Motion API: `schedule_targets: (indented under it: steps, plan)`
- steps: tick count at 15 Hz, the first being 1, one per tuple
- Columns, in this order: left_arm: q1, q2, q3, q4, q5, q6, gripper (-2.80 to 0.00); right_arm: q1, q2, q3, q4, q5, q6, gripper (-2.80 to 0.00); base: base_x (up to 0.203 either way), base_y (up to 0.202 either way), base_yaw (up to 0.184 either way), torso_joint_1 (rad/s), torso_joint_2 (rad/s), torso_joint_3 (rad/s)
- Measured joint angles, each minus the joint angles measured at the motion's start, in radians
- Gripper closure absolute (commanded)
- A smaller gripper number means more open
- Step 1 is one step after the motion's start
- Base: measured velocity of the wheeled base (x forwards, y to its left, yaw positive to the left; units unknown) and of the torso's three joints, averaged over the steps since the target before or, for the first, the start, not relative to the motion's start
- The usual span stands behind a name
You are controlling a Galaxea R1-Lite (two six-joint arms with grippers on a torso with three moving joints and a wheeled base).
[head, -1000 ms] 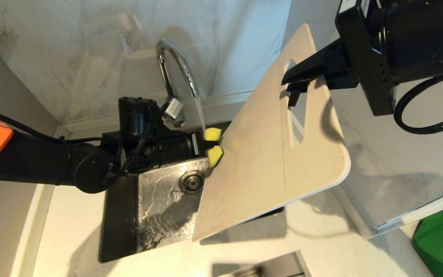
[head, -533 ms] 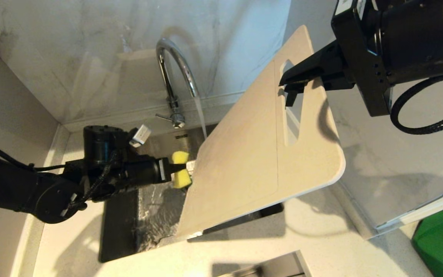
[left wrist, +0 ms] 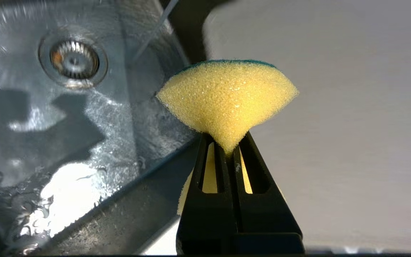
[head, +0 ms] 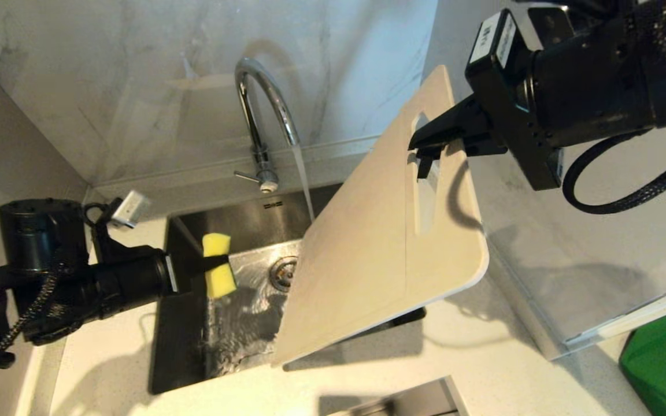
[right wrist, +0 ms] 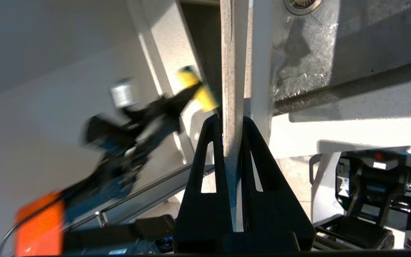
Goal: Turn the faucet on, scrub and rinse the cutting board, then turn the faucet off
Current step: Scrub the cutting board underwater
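A pale speckled counter (head: pixel 107 358) wraps a steel sink (head: pixel 235 323) set in a corner of marbled wall (head: pixel 107 86), with something green (head: pixel 665 358) low at the right edge. The faucet (head: pixel 263 110) arches over the basin, its thin lever (head: pixel 247 175) sticking out to the side, and a stream of water (head: pixel 304 188) falls from the spout onto the wet sink floor near the drain (head: pixel 281 273). The right gripper (head: pixel 422 147) is clamped on the cutting board (head: pixel 367 254) at the end with the slot, holding it up over the sink's right side. The board's long axis runs on a slant, the slot end high toward the wall and the far end low at the sink's front edge, its broad face tilted toward the basin. From the right wrist the board (right wrist: pixel 231 107) is seen edge-on, a thin strip pinched between the two black fingers, which the head view cannot show. The left gripper (head: pixel 208 267) is squeezed tight on a yellow sponge (head: pixel 217 266), held over the left part of the basin and clear of the board. Only the left wrist view shows the sponge (left wrist: pixel 227 100) bulging into a fan with a dark green scouring layer on its far side, the board a blank pale plane behind it.
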Motion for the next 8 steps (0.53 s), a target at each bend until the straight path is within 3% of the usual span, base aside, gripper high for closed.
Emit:
schedule_targets:
  steps: [4, 8]
  plan:
    - [0.001, -0.193, -0.114, 0.297, -0.002, 0.007, 0.0, -0.007, 0.075, 0.004, -0.124, -0.004, 0.002, 0.0, 0.0, 0.0, 0.0, 0.0, 0.0, 0.0]
    - [0.001, -0.257, -0.136, 0.323, 0.0, 0.01, 0.0, -0.019, 0.176, 0.004, -0.261, -0.003, 0.004, 0.0, 0.0, 0.0, 0.0, 0.0, 0.0, 0.0]
